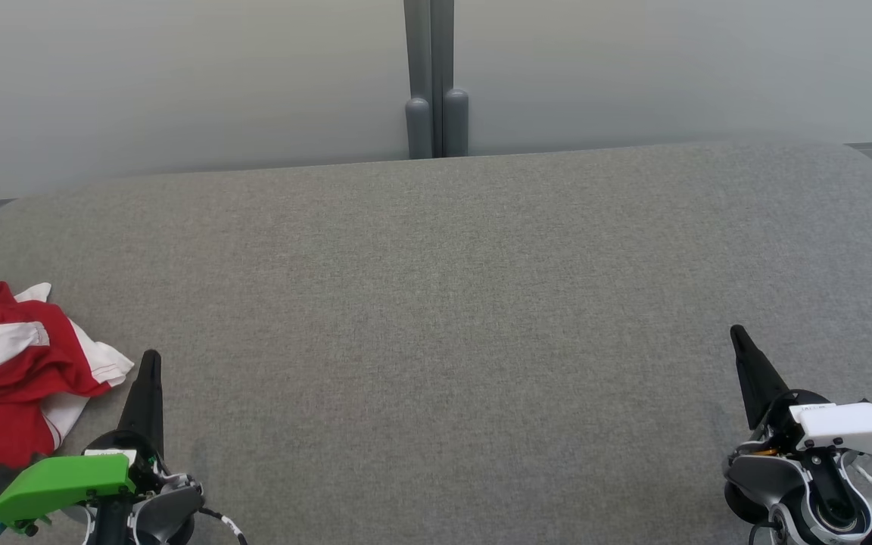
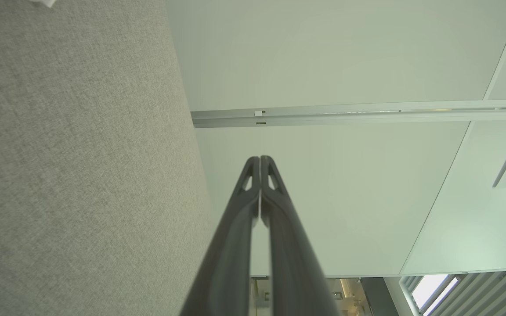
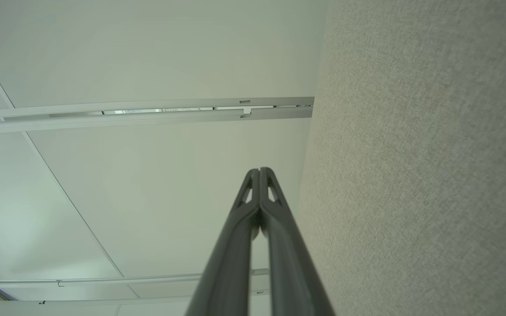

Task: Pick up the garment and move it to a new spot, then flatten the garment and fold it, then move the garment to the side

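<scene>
A crumpled red and white garment [image 1: 16,371] lies at the left edge of the grey fabric table [image 1: 436,318] in the head view. Just to its right, at the lower left, my left gripper [image 1: 151,357] is shut, holding nothing, its tip a short way from the garment's white hem. At the lower right my right gripper [image 1: 737,333] is shut and empty, far from the garment. The left wrist view shows my left gripper [image 2: 260,159] with its fingers pressed together. My right gripper [image 3: 260,170] in the right wrist view is the same, fingertips touching.
A pale wall runs behind the table, with a grey post [image 1: 430,76] at the middle of the far edge. The table's far corners are rounded. Both wrist views look along the table surface [image 2: 68,166] toward white wall panels [image 3: 139,57].
</scene>
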Motion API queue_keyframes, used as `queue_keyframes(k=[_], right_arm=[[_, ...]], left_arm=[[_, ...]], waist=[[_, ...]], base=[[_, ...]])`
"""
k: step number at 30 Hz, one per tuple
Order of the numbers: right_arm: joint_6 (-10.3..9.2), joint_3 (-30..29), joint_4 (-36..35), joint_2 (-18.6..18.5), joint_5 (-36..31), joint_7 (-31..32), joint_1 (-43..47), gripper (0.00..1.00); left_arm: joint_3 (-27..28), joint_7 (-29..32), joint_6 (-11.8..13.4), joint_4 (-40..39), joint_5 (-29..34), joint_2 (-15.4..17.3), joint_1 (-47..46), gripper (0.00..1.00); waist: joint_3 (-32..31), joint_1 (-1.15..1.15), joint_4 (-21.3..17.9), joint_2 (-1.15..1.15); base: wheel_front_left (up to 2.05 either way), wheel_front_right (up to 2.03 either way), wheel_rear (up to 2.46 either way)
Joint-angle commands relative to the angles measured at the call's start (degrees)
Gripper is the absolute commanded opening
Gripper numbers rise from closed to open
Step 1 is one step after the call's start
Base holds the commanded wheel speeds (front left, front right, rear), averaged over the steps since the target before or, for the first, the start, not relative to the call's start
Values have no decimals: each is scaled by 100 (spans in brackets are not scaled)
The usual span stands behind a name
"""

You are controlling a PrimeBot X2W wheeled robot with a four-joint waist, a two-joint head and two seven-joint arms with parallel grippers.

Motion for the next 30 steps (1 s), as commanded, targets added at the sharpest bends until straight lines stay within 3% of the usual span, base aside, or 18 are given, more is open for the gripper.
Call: queue_keyframes(k=[1,30], right_arm=[[2,-10,-27,-24,40,9,44,0],[2,-9,-27,-24,40,9,43,0]], left_arm=[[14,16,-36,-24,-6,40,38,0],[14,15,-36,-24,-6,40,38,0]], waist=[[0,0,0,0],[0,0,0,0]], base=[[0,0,0],[0,0,0]])
